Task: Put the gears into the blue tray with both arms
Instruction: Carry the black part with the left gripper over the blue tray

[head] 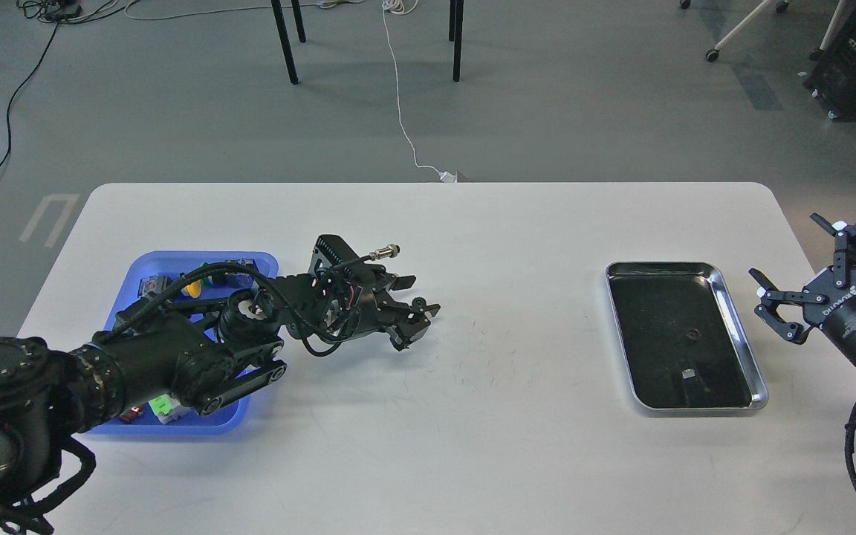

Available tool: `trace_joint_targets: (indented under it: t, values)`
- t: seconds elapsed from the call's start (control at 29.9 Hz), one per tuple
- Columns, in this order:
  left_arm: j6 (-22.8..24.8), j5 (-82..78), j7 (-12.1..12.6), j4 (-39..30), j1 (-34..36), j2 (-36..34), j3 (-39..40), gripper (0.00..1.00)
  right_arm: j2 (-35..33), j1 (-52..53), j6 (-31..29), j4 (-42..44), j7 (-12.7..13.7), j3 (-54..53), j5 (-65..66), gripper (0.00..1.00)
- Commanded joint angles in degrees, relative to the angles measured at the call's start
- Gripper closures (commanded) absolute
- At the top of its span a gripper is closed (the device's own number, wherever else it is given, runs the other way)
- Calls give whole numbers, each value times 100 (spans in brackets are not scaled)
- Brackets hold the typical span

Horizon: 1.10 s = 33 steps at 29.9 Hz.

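The blue tray [268,260] lies at the table's left, mostly covered by my left arm. My left gripper [414,316] hovers just right of this tray, above the white table, and is open, with no gear seen between its fingers. No gear shows on the dark bottom of the steel tray [740,327] at the right. Beyond that tray's right edge, my right gripper [807,293] is open, with nothing between its fingers.
Coloured push-button switches [192,284] lie at the blue tray's far end, and a green-and-white one [160,406] near its front. A small white square [686,374] sits in the steel tray. Bare white tabletop [517,334] separates the two trays.
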State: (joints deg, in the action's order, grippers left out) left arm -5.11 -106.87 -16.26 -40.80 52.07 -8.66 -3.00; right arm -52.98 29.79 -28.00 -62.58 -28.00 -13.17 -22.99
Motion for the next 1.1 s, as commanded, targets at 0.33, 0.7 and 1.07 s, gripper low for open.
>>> trace_joint_targets:
  t: [0.33, 0.7, 1.07]
  values:
    - [2, -1, -18, 379, -74, 215, -51, 61, 7, 0, 0, 9, 0, -1, 6, 1]
    - [2, -10, -44, 371, -57, 224, -51, 91, 7, -9, 0, 17, 0, -1, 6, 1]
    - [-280, 728, -97, -1930, 321, -2303, 151, 89, -28, -9, 0, 52, 0, -28, 6, 1]
